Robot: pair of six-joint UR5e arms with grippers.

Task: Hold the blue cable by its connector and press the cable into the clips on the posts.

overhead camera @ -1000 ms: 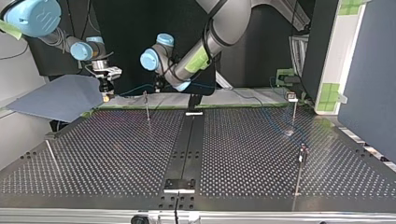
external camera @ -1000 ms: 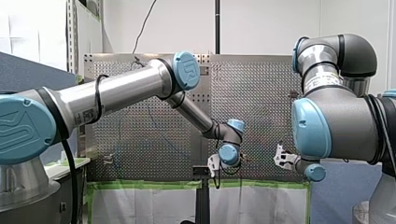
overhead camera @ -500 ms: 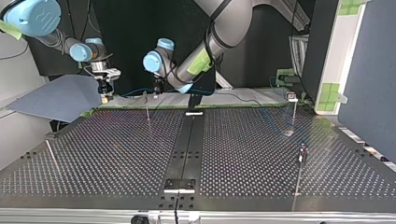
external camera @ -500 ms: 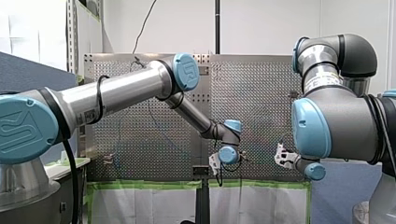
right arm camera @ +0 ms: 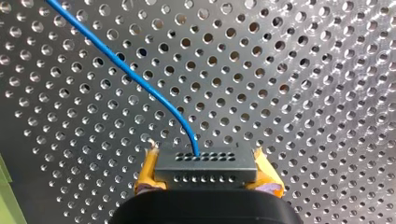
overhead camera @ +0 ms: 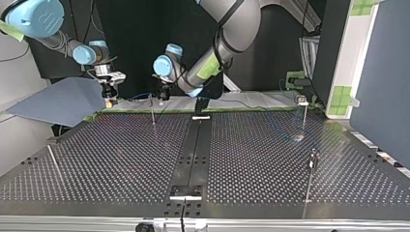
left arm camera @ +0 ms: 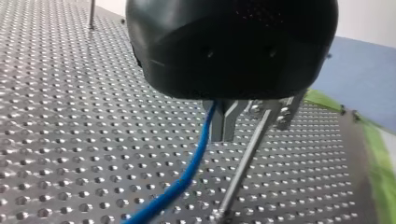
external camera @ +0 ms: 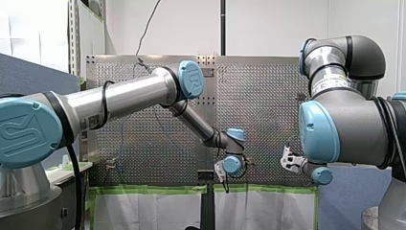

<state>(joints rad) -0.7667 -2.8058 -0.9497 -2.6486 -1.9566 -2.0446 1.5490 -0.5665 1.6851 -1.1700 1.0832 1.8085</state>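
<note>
In the right wrist view my right gripper (right arm camera: 205, 173) has its yellow pads (right arm camera: 145, 175) shut on a black connector (right arm camera: 205, 168), from which the thin blue cable (right arm camera: 140, 81) runs off over the perforated table. My left gripper (left arm camera: 223, 126) has its metal fingers shut on the blue cable (left arm camera: 187, 175), right beside a thin post (left arm camera: 243, 168) with a clip (left arm camera: 280, 112) at its top. In the top view my left gripper (overhead camera: 163, 93) hangs just behind that post (overhead camera: 152, 110), and my right gripper (overhead camera: 110, 96) is at the left. The cable (overhead camera: 138, 95) spans between them.
More thin posts stand on the table in the top view: one at the far right (overhead camera: 303, 113), one nearer on the right (overhead camera: 312, 166), one at the near left (overhead camera: 53, 162). A blue panel (overhead camera: 63, 99) lies at the left edge. A black rail (overhead camera: 193, 150) runs down the middle.
My left gripper has moved a little to the top view's right and lower in the front view, still holding the cable. My right gripper has barely moved.
</note>
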